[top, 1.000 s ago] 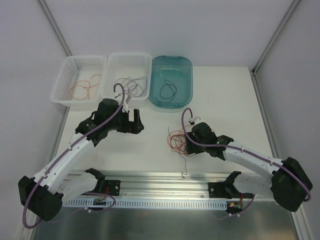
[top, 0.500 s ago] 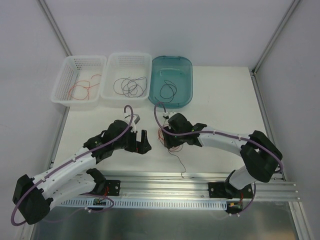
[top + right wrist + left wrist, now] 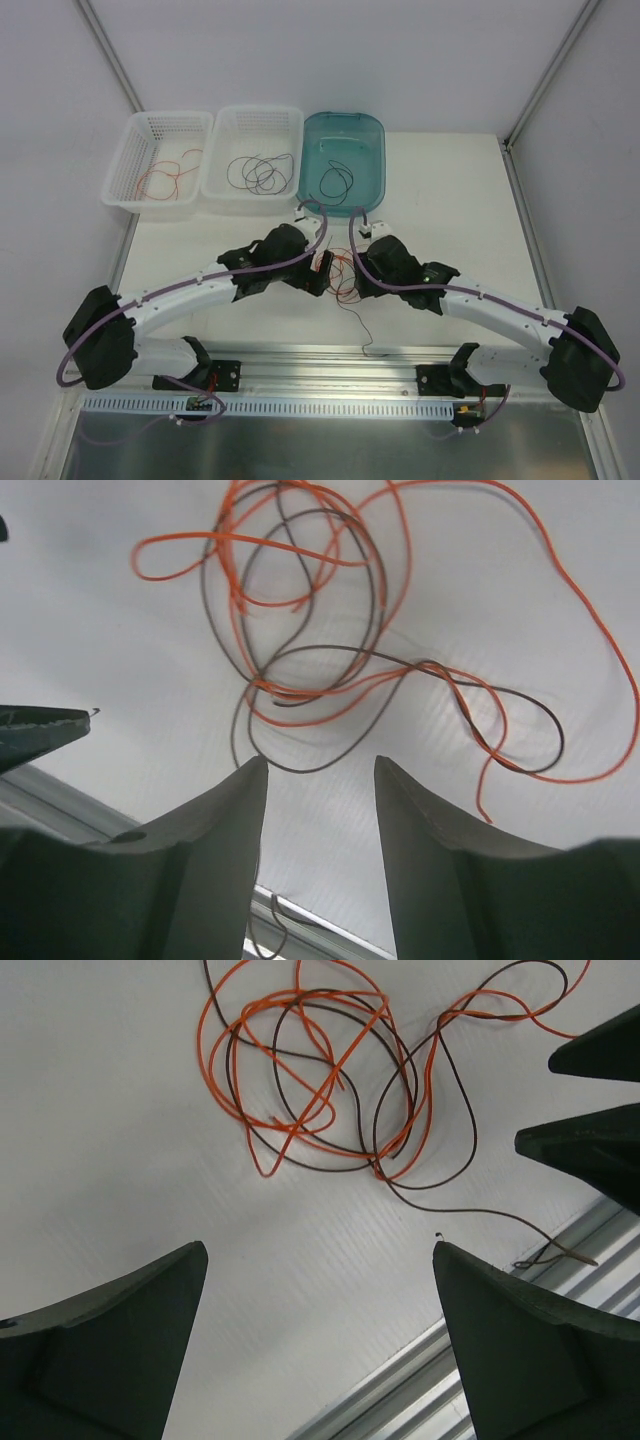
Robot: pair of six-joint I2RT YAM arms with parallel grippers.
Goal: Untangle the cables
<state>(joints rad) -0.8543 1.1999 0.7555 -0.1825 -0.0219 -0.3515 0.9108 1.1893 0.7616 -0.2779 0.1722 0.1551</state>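
Tangle point(image 3: 345, 282) of orange and black cables lies on the table point(image 3: 450, 200), between both grippers. Left gripper point(image 3: 320, 1260): jaws wide apart, empty, tangle ahead of them. Right gripper point(image 3: 320, 770): jaws partly apart, nothing between them, tangle just ahead. One black end trails to the near rail point(image 3: 330, 358). Baskets point(image 3: 128, 150) and tub point(image 3: 372, 170) behind hold separate cables.

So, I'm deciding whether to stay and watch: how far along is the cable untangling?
Done: a red-orange wire lies in the left basket, black wires in the middle basket, one black wire in the teal tub. In hand: the left gripper and right gripper hang open over the tangle on the table, holding nothing. Left: the tangle's orange and dark wires are interlaced, none separated.
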